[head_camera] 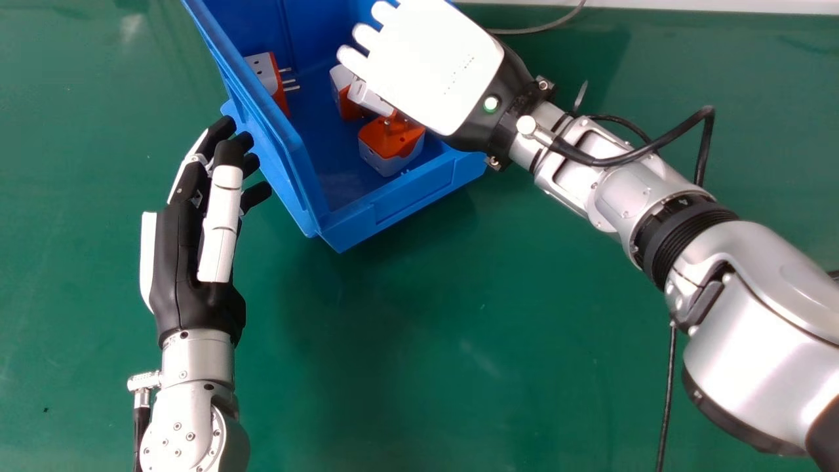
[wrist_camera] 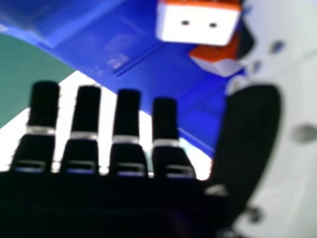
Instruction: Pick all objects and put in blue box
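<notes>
The blue box (head_camera: 413, 195) stands at the top middle of the head view with several orange and white plug adapters inside. One adapter (head_camera: 263, 73) lies by its left wall, another (head_camera: 391, 145) nearer the front, and more lie partly under my right hand (head_camera: 440, 65). That hand is over the box, back upward, fingers straight. In the right hand view my right hand (wrist_camera: 128, 124) has extended fingers, with a white and orange adapter (wrist_camera: 198, 24) beyond them. My left hand (head_camera: 223, 216) is beside the box's left wall, fingers fairly straight, holding nothing.
The green table (head_camera: 498, 367) spreads around the box and in front of it. A black cable (head_camera: 670, 387) runs along my right arm and down the table. A thin grey cable (head_camera: 547, 27) lies behind the box near the table's back edge.
</notes>
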Controlling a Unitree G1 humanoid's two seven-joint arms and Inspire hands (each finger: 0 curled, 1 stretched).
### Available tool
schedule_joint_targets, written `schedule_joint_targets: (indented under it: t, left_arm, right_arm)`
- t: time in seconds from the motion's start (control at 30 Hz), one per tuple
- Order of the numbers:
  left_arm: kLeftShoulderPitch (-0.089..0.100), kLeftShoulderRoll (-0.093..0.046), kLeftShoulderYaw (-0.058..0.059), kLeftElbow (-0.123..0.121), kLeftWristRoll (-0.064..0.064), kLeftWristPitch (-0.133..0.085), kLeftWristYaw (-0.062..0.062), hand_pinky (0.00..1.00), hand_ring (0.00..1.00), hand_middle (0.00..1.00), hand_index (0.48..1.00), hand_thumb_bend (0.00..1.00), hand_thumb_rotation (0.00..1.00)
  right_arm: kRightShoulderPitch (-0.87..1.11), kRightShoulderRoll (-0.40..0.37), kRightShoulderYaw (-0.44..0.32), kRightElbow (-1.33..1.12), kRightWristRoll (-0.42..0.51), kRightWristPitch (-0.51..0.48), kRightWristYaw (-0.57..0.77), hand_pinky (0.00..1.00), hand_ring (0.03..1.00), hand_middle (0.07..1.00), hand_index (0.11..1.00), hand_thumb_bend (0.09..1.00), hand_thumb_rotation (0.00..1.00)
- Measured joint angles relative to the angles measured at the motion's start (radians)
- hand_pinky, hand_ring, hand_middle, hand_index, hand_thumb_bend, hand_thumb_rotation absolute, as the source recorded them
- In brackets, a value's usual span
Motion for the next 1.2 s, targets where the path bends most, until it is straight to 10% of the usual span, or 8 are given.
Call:
schedule_joint_targets:
  t: [0.6,1.2]
  left_arm:
    - [-0.009,0.001,0.002,0.016,0.000,-0.001,-0.002,0.78,0.84,0.85,0.843,0.70,0.77]
    - [-0.045,0.010,0.016,0.072,-0.002,-0.024,-0.012,0.78,0.84,0.85,0.841,0.69,0.77]
  right_arm:
    - [0.053,-0.024,-0.137,-0.083,0.132,-0.004,-0.002,0.67,0.786,0.782,0.753,0.916,0.07]
    - [0.607,-0.206,-0.421,-0.781,0.281,-0.099,-0.108,0.80,0.878,0.879,0.859,0.941,0.23]
